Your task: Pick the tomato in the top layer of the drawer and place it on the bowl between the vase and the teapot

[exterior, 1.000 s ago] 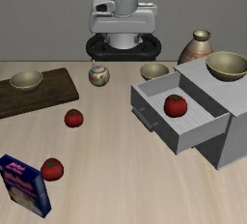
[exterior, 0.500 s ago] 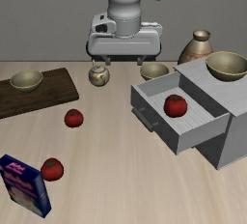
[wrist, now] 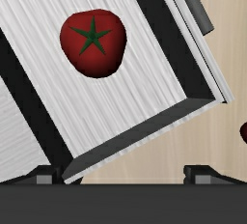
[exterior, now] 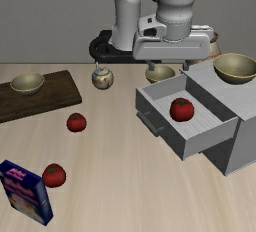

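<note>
**A:** Where was the arm, and what was its claw doing?

**B:** The gripper [exterior: 172,64] hung above the open top drawer [exterior: 207,128] of a grey cabinet, on the exterior view's right. Its two fingers stood wide apart with nothing between them. In the wrist view both fingertips showed spread well clear of each other.

**A:** And the tomato?

**B:** The tomato [exterior: 181,109] lay on the drawer's pale floor, touched by nothing. From the wrist view it sat ahead of the fingers rather than between them, with its green star-shaped calyx facing up [wrist: 95,42].

**A:** So which step was this?

**B:** It looked like the approach to the pick, with no grasp made yet. The next move likely called for centring the hand over the tomato. Then it would need to go straight down inside the drawer walls and close on the fruit's sides.

**A:** Where did it have to go afterwards?

**B:** The target was the bowl [exterior: 159,74] on the table, between the teapot [exterior: 102,76] and the vase [exterior: 211,48], just behind the drawer. That bowl held nothing. Two other tomatoes [exterior: 76,123] lay loose on the table and were not the one asked for.
</note>
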You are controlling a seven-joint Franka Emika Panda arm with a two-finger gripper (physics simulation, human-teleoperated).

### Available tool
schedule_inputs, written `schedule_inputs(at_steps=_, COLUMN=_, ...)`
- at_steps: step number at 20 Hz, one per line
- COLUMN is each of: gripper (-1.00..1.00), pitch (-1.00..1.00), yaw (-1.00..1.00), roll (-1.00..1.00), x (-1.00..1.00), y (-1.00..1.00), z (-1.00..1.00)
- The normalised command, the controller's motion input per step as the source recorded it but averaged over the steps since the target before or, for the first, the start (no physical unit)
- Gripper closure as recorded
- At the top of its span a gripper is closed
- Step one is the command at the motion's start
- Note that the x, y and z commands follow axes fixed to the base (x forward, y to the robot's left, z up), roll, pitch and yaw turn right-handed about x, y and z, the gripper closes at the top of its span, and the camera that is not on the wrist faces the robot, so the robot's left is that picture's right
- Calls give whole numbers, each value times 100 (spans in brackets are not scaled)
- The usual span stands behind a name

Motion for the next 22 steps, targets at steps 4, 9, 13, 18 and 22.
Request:
schedule_inputs(at_steps=4, gripper=-100, pitch=0, yaw=0, roll=0, x=100, y=0, z=0)
schedule_inputs(at_steps=9, gripper=-100, pitch=0, yaw=0, roll=0, x=60, y=40, z=0)
schedule_inputs(at_steps=13, gripper=-100, pitch=0, yaw=0, roll=0, x=0, y=0, z=-100)
schedule_inputs(at_steps=18, gripper=100, pitch=0, yaw=0, roll=0, x=0, y=0, z=-40)
schedule_inputs(at_steps=22, gripper=100, pitch=0, yaw=0, roll=0, x=0, y=0, z=0)
